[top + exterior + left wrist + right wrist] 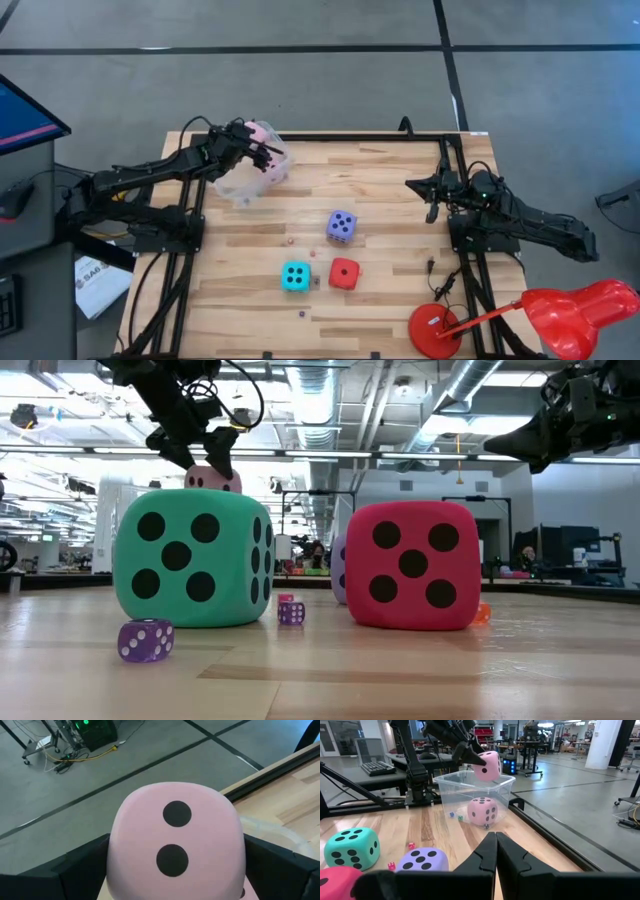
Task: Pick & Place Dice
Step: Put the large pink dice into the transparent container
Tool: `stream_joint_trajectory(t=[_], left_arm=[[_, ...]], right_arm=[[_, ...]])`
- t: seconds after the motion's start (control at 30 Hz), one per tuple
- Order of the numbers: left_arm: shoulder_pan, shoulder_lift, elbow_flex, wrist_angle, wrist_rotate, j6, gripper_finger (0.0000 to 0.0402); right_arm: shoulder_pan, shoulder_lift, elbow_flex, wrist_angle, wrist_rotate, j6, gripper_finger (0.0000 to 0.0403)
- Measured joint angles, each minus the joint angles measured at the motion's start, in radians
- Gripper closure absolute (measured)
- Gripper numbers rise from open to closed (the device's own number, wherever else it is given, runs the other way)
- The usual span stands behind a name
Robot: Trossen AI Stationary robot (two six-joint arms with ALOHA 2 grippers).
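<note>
Left gripper (470,751) held a pale pink die (489,766) clamped above the clear plastic tub (470,795), where another pink die (484,812) lay; releasing squarely over the opening seemed best. Right gripper (432,195) waited closed over the desk (400,290).

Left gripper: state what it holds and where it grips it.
The left gripper holds a pale pink die by two opposite side faces, above the clear tub. The right gripper holds nothing.

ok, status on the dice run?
Left gripper wide around pink die, held above tub. Second pink die already inside. Right gripper shut, idle. Cyan, red, violet dice wait.
</note>
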Motion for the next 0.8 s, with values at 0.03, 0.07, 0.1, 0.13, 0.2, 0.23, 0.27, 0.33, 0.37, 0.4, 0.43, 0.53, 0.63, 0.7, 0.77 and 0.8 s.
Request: stream_joint_trajectory(t=[0.03,0.07,0.1,0.13,0.2,0.23,0.27,0.33,0.37,0.4,0.43,0.53,0.63,0.7,0.77,0.8], left_arm=[[0.0,0.0,0.0,0.0,-0.002,0.0,0.0003],[0.0,0.0,0.0,0.0,-0.003,0.0,0.0003],[0.0,0.0,0.0,0.0,-0.003,0.0,0.0002],[0.0,0.0,0.0,0.0,-0.004,0.0,0.0002],[0.0,0.0,0.0,0.0,-0.024,0.001,0.0003],[0.0,0.0,0.0,0.0,-0.042,0.001,0.0003],[0.0,0.0,0.0,-0.001,-0.059,0.001,0.0002],[0.0,0.0,0.0,-0.006,-0.091,0.001,0.0002],[0.0,0.0,0.0,-0.008,-0.102,0.001,0.0003],[0.0,0.0,0.0,-0.008,-0.112,0.001,0.0003],[0.0,0.0,0.0,-0.007,-0.116,0.001,0.0003],[0.0,0.0,0.0,-0.008,-0.118,-0.001,0.0002],[0.0,0.0,0.0,-0.008,-0.118,-0.002,0.0003],[0.0,0.0,0.0,-0.008,-0.118,-0.002,0.0002],[0.0,0.0,0.0,-0.008,-0.118,-0.002,0.0002],[0.0,0.0,0.0,-0.008,-0.118,-0.002,0.0002]], right_arm=[[0.0,0.0,0.0,0.0,0.0,0.0,0.0403],[0.0,0.0,0.0,0.0,0.0,0.0,0.0403],[0.0,0.0,0.0,0.0,0.0,0.0,0.0403],[0.0,0.0,0.0,0.0,0.0,0.0,0.0403],[0.0,0.0,0.0,0.0,0.0,0.0,0.0403],[0.0,0.0,0.0,0.0,0.0,0.0,0.0403],[0.0,0.0,0.0,0.0,0.0,0.0,0.0403],[0.0,0.0,0.0,0.0,0.0,0.0,0.0403],[0.0,0.0,0.0,0.0,0.0,0.0,0.0403],[0.0,0.0,0.0,0.0,0.0,0.0,0.0403],[0.0,0.0,0.0,0.0,0.0,0.0,0.0403],[0.0,0.0,0.0,0.0,0.0,0.0,0.0403],[0.0,0.0,0.0,0.0,0.0,0.0,0.0403],[0.0,0.0,0.0,0.0,0.0,0.0,0.0403],[0.0,0.0,0.0,0.0,0.0,0.0,0.0403],[0.0,0.0,0.0,0.0,0.0,0.0,0.0403]])
